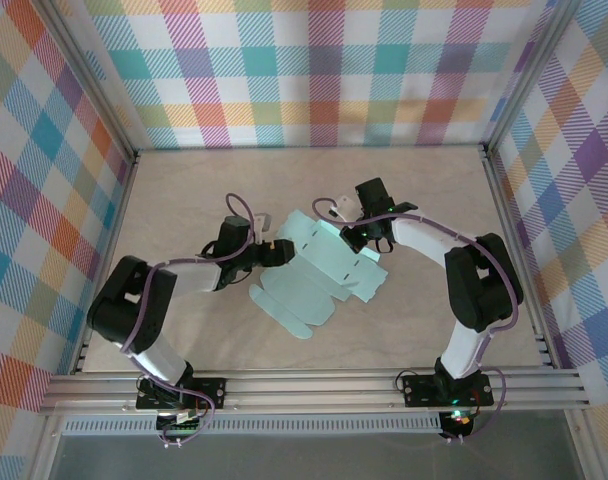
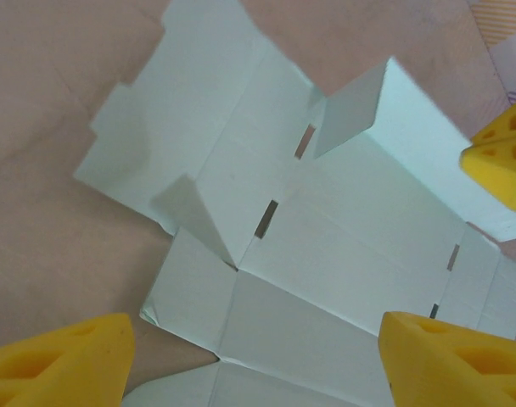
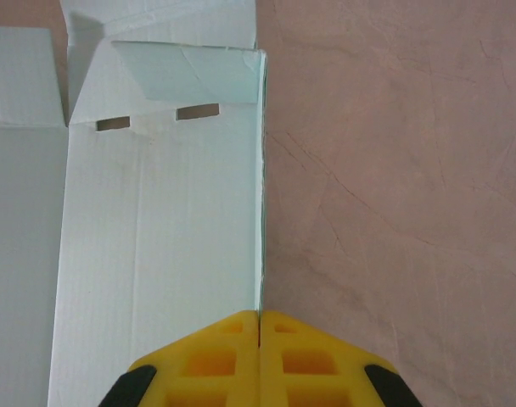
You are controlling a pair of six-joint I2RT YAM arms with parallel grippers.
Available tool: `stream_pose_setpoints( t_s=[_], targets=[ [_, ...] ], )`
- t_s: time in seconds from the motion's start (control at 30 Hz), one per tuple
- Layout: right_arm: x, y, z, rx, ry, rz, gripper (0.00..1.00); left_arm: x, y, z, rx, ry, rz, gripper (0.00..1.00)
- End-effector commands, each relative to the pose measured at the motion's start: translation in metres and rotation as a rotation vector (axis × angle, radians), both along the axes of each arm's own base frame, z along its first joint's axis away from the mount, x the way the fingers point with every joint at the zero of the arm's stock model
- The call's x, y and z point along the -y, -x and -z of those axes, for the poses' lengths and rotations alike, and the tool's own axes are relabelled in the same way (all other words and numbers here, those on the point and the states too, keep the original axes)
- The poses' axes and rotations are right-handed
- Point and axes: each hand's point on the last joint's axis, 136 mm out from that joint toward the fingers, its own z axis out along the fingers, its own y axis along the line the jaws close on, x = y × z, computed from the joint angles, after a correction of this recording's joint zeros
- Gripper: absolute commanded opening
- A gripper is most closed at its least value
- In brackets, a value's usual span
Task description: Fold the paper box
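Obs., box-folding run. The paper box point(image 1: 319, 272) is a pale mint die-cut sheet, not yet closed into a box. It lies on the beige tabletop point(image 1: 184, 190) about mid-table, between the two arms, on a diagonal in the overhead view.

Left claw point(image 1: 274, 252): sits at the sheet's left edge and points across it. In the left wrist view the claw point(image 2: 254, 365) stands wide, with its yellow pads point(image 2: 63, 360) far apart at the bottom corners. The paper box point(image 2: 343, 237) lies below the gap, but nothing is gripped.
- One triangular flap point(image 2: 353, 110) stands up off the sheet, and a smaller flap point(image 2: 199, 222) is raised near the centre crease.
- Two narrow slots point(image 2: 266, 219) are cut along the crease between them.

Right claw point(image 1: 362, 236): at the far-right edge of the sheet. In the right wrist view the claw point(image 3: 260, 356) has its yellow pads point(image 3: 207, 365) pressed together, and the thin card edge runs straight into the seam between them (a pinch on the edge, so the card is held).
- The paper box point(image 3: 156, 237) fills the left half of that view, and bare tabletop point(image 3: 394, 170) fills the right.
- A folded-over flap point(image 3: 190, 72) and two slots point(image 3: 197, 111) sit at the far end of the gripped panel
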Motion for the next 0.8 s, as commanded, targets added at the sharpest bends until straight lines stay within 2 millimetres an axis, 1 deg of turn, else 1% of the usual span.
stream_pose_setpoints(
  t_s=[0.0, 0.1, 0.23, 0.3, 0.4, 0.5, 0.6, 0.67, 0.77],
  targets=[
    [-0.007, 0.005, -0.009, 0.009, -0.036, -0.018, 0.00, 0.011, -0.012, -0.003, 0.004, 0.075, 0.007, 0.75],
    [-0.007, 0.006, -0.009, 0.007, -0.035, -0.020, 0.00, 0.011, -0.020, 0.008, -0.015, 0.051, -0.007, 0.74],
    [-0.007, 0.007, -0.010, 0.005, -0.038, -0.023, 0.00, 0.015, -0.023, 0.009, -0.017, 0.066, 0.005, 0.74],
    [-0.008, 0.008, -0.009, 0.001, -0.041, -0.024, 0.00, 0.019, -0.024, 0.007, -0.016, 0.090, 0.019, 0.73],
    [-0.008, 0.008, -0.007, -0.004, -0.039, -0.024, 0.00, 0.030, -0.024, -0.005, -0.004, 0.166, 0.056, 0.70],
    [-0.008, 0.008, -0.005, -0.011, -0.037, -0.019, 0.00, 0.036, -0.019, -0.015, 0.007, 0.200, 0.078, 0.62],
    [-0.008, 0.007, -0.006, -0.007, -0.037, -0.019, 0.00, 0.041, -0.010, -0.022, 0.028, 0.173, 0.115, 0.52],
    [-0.008, 0.007, -0.007, -0.008, -0.038, -0.016, 0.00, 0.044, -0.005, -0.020, 0.029, 0.142, 0.131, 0.50],
    [-0.008, 0.007, -0.007, -0.010, -0.041, -0.014, 0.00, 0.049, 0.002, -0.012, 0.013, 0.115, 0.153, 0.50]
  ],
)
